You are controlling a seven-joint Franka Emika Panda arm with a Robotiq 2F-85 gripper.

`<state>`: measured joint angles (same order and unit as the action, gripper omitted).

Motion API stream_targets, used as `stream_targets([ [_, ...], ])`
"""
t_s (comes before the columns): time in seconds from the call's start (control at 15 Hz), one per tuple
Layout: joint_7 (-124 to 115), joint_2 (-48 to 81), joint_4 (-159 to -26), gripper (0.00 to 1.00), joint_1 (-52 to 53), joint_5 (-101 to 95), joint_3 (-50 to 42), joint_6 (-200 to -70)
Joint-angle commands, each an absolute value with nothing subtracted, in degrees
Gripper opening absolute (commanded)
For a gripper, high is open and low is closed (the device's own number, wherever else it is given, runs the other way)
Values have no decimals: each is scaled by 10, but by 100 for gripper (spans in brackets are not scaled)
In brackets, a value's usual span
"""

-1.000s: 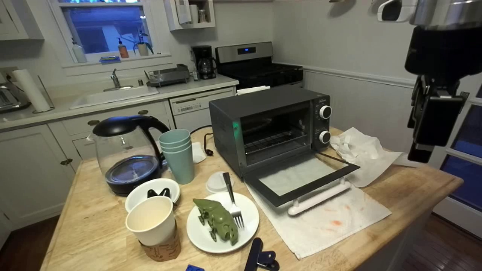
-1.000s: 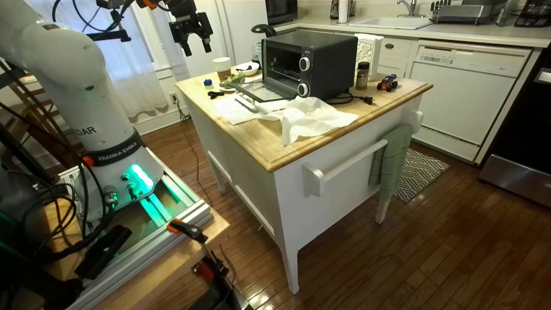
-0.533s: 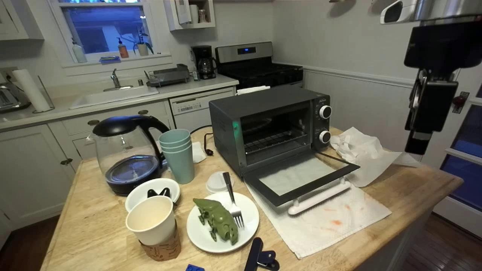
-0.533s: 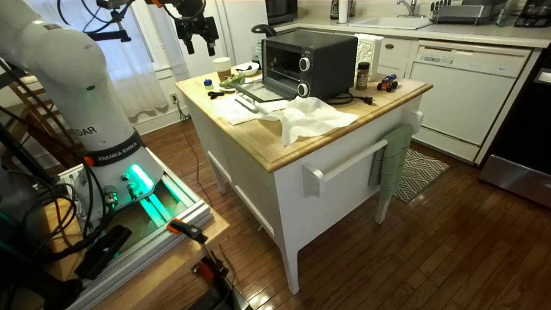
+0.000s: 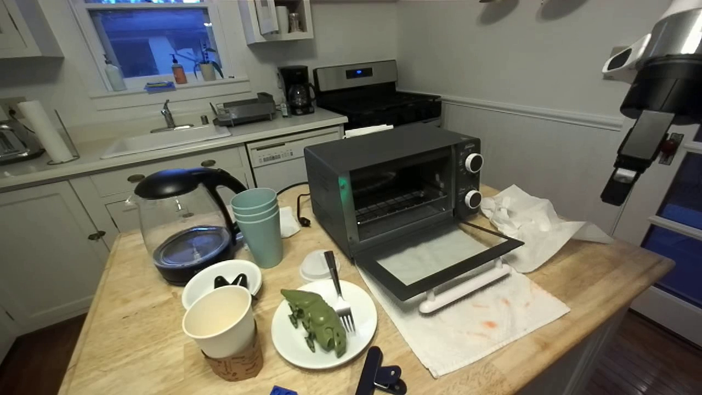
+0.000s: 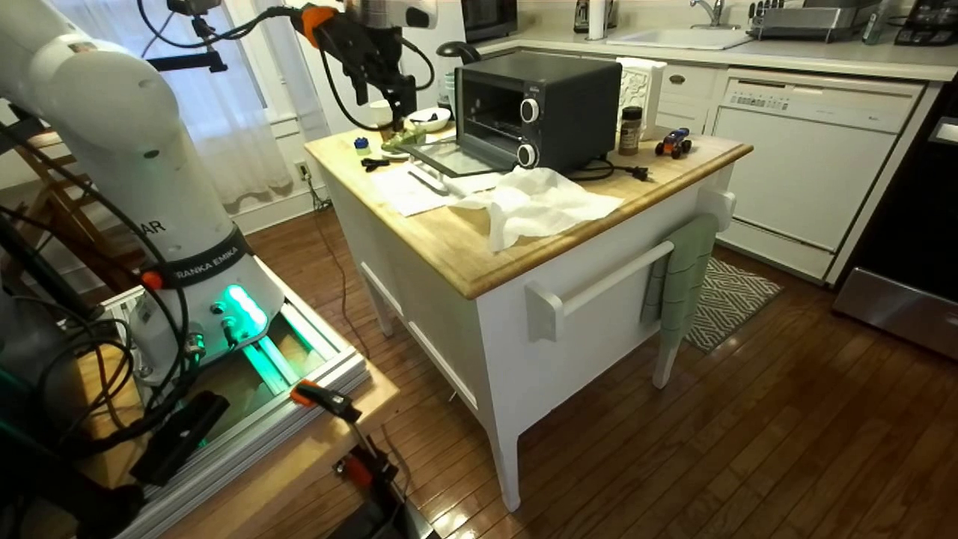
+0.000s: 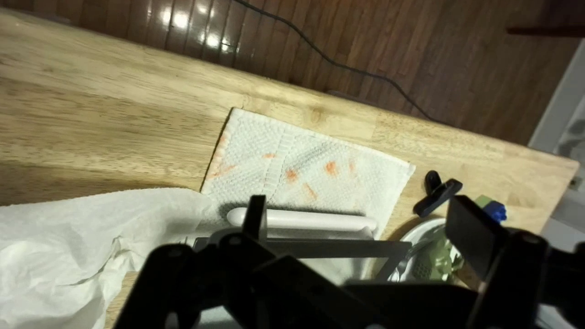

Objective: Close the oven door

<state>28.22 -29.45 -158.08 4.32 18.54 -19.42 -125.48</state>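
The oven (image 5: 384,144) is a dark grey box on the wooden table, also seen in an exterior view (image 6: 576,105). Its oven door (image 5: 463,270) hangs folded down and open, glass in a black frame, with a white bar handle (image 5: 466,289) at its outer edge. The door also shows in an exterior view (image 6: 453,159). In the wrist view the handle (image 7: 315,220) and door frame (image 7: 338,249) lie below the jaws. My gripper (image 7: 361,221) (image 5: 620,192) (image 6: 398,123) is open and empty, its fingers wide apart. It is in the air, apart from the door.
A paper towel (image 5: 488,329) lies under the door, crumpled paper (image 5: 529,225) beside the oven. A plate (image 5: 285,351) with a green toy and fork, a paper cup (image 5: 219,323), a black clip (image 5: 373,373), teal cups (image 5: 260,236) and a kettle (image 5: 186,219) stand nearby.
My gripper has turned and tilted. It has moved right and lower in an exterior view, towards the oven's front. The oven and its door have not moved.
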Motion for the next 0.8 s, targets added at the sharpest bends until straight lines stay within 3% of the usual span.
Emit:
stream_targets([
  [0.0,386,-245,-1570,100,34,283,-273,-1238],
  [0.13,430,-206,-1556,100,28,334,-301,-1215],
  [0.2,395,-245,-1577,100,3,297,-255,-1230],
  [0.73,431,-189,-1554,100,1,343,-274,-1217],
])
